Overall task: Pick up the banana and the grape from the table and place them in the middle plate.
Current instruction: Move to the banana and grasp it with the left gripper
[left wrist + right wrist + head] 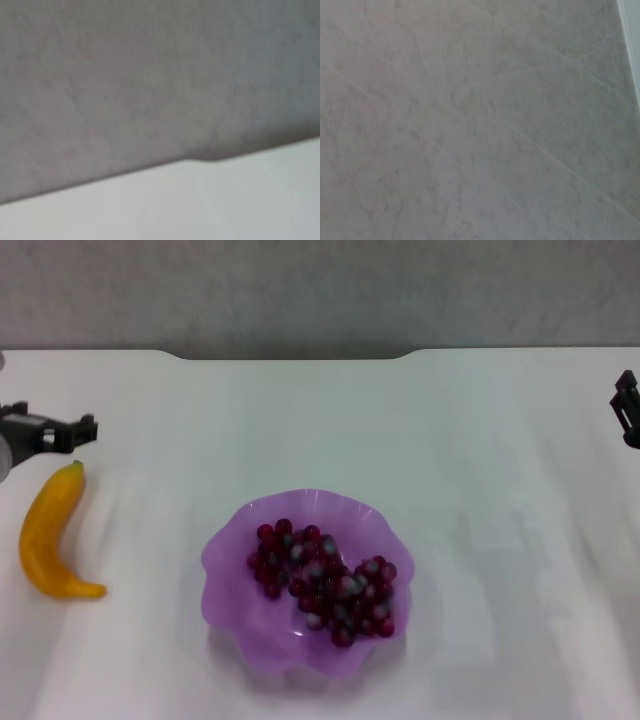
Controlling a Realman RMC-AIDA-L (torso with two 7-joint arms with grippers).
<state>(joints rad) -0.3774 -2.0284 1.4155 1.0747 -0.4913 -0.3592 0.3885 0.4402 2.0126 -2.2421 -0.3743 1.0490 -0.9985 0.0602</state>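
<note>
Matte white table (480,440) | glossy grape (325,581) in scalloped plate (225,570) | banana (50,535) — left hand (70,432) open and empty

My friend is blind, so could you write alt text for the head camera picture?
A purple middle plate holds the grape bunch, while the banana lies on the white table to its left. The left gripper is just beyond the banana; the right gripper sits at the right edge.

No writing, label, brand or number can be read anywhere: the banana (50,534), the grape (325,580), the middle plate (228,570) and the table (480,540) are all unmarked.
</note>
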